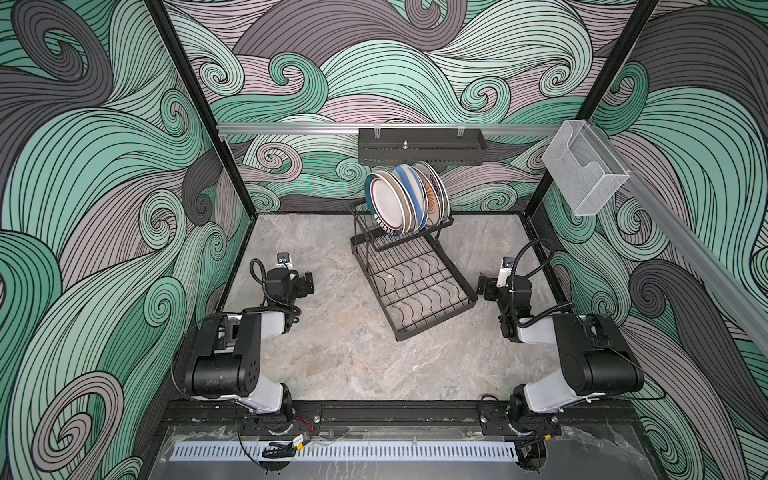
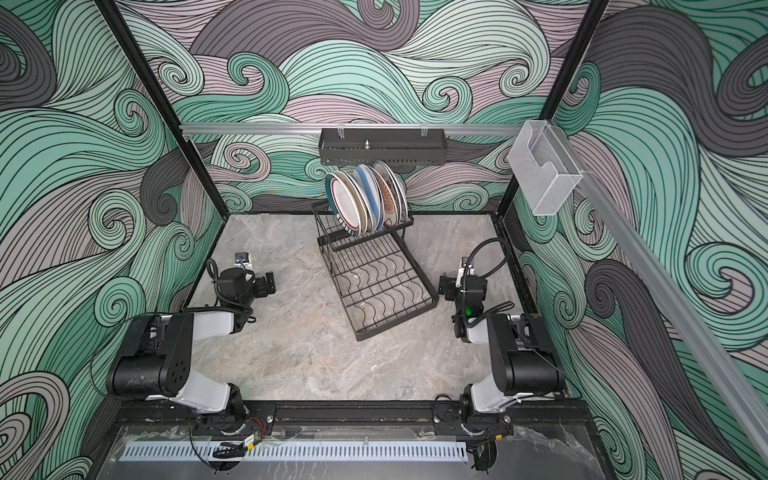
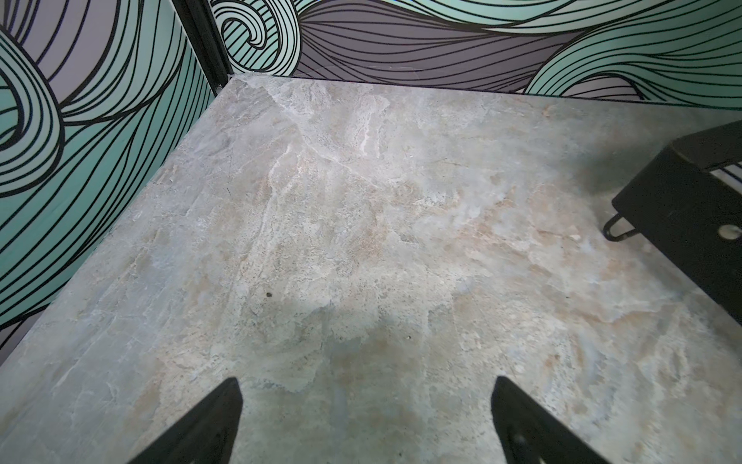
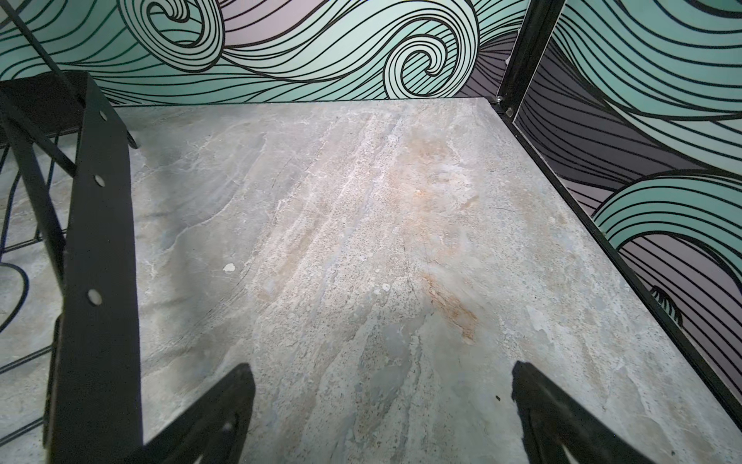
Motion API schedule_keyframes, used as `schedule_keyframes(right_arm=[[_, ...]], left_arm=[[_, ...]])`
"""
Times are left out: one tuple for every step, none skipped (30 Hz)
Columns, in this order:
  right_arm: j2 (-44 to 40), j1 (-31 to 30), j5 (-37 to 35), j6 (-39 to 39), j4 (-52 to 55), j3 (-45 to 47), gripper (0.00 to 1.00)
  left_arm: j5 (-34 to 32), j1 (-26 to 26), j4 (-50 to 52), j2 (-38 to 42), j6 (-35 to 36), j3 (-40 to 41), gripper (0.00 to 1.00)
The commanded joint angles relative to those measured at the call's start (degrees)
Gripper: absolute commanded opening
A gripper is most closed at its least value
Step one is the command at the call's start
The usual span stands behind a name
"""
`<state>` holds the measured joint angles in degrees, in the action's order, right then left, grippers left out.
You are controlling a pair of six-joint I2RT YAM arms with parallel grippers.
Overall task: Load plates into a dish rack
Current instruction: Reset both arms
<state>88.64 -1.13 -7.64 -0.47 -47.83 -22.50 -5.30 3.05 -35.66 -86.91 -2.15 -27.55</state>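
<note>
- The plates (image 1: 405, 199) (image 2: 365, 199) stand on edge in the raised upper tier of the rack (image 1: 415, 286) (image 2: 378, 282), packed close one behind the other and leaning a little.
- The exact count I cannot tell, because they overlap.
- The front plate is white with a teal rim. Behind it I see a blue-and-cream striped one, and further back one with an orange sunburst.
- The rack stands on the worktop (image 1: 353, 353) in its far half, turned at an angle to the edges. The upper tier is toward the back wall, and the flat lower grid with wavy wires reaches toward the arms.
- The left fingers (image 1: 307, 282) (image 2: 270, 282) hang low above the worktop on the left side, near the rack but apart from it. In the left wrist view the fingers (image 3: 213, 426) stand wide apart with only bare stone between them, and a corner of the rack (image 3: 682, 193) shows at the side.
- The right fingers (image 1: 482, 286) (image 2: 442, 286) are just beside the right edge of the lower grid. In the right wrist view they (image 4: 217, 413) are also spread wide and hold nothing, and the black frame of the rack (image 4: 100, 241) passes close by one finger.
- A black shelf (image 1: 419, 151) hangs on the back rail above the plates.
- A silver-white wire-mesh box (image 1: 582, 174) hangs on the right rail.
</note>
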Motion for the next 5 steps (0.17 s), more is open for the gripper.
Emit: schedule_keyframes(right_arm=[[-0.5, -0.9, 1.6, -0.5, -1.1, -0.5, 1.0], [-0.6, -0.9, 1.6, -0.4, -1.0, -0.5, 1.0], [-0.5, -0.9, 1.7, -0.4, -1.1, -0.4, 1.0], [-0.6, -1.0, 1.6, -0.4, -1.1, -0.4, 1.0], [-0.5, -1.0, 1.6, -0.4, -1.2, -0.4, 1.0]], left_arm=[[0.8, 0.1, -1.6, -0.6, -0.5, 0.1, 0.99], [0.8, 0.1, -1.7, -0.6, -0.5, 0.1, 0.99], [0.8, 0.1, -1.8, -0.6, -0.5, 0.2, 0.99], [0.8, 0.2, -1.7, -0.6, -0.5, 0.3, 0.99], [0.8, 0.1, -1.7, -0.6, -0.5, 0.2, 0.99]])
